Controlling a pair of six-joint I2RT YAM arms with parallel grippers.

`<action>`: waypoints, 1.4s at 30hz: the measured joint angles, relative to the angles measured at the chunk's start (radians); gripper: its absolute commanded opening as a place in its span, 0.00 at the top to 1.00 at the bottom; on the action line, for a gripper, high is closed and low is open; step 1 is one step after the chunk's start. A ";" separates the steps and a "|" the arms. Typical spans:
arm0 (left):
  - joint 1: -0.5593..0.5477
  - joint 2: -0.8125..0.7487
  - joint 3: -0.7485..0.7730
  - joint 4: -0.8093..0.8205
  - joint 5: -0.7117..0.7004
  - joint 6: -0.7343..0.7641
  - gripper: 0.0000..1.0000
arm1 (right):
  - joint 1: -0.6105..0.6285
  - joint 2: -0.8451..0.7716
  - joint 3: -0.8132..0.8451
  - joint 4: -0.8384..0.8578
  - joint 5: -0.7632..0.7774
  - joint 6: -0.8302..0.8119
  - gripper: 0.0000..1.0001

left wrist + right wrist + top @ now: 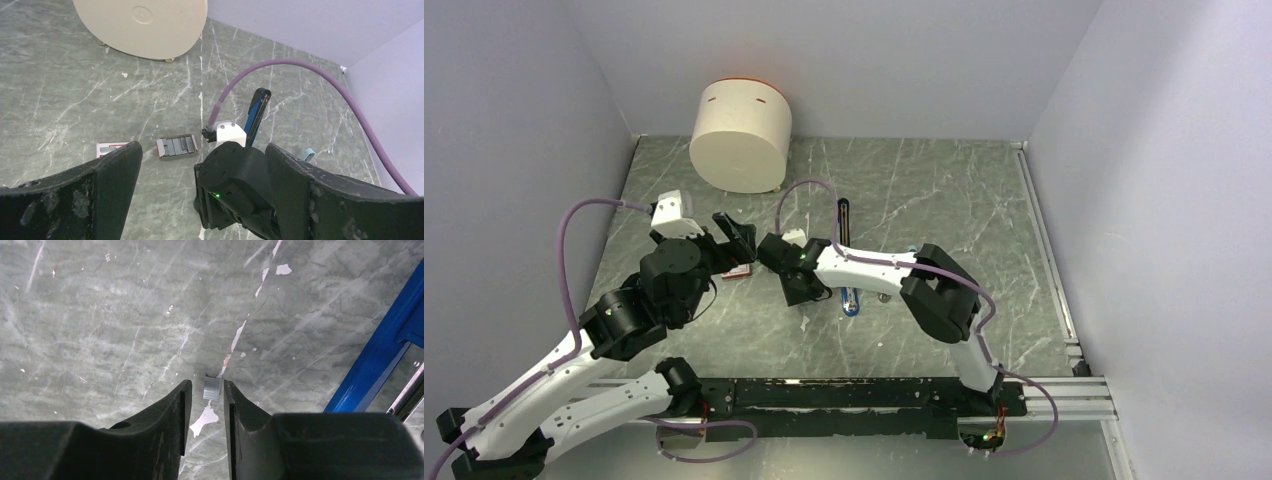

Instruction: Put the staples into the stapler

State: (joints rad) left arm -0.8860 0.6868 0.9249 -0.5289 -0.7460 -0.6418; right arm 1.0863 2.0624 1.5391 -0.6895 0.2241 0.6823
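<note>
Our right claw [206,387] is low over the counter [100,315]. Its fingers are a little apart, with the small grey staple block [212,389] between the tips and a gap on the block's left side. The blue stapler [385,355] lies at the right edge of that view. Our left claw [202,155] is wide apart and holds nothing. The red staple box [107,148] sits by its left finger.
</note>
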 measured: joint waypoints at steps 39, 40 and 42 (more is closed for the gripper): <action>0.000 -0.016 0.002 -0.004 -0.048 0.025 0.03 | -0.009 -0.024 0.003 -0.024 0.135 0.041 0.78; 0.000 -0.016 0.005 -0.007 -0.049 0.025 0.03 | -0.014 -0.046 -0.008 -0.023 0.143 0.039 0.78; 0.000 -0.016 0.011 -0.012 -0.051 0.025 0.03 | -0.029 -0.098 -0.031 -0.021 0.162 0.035 0.78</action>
State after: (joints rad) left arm -0.8860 0.6704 0.9363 -0.5407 -0.7975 -0.6167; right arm 1.0573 1.9640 1.5082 -0.7105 0.3859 0.7177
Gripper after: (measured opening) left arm 0.970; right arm 0.225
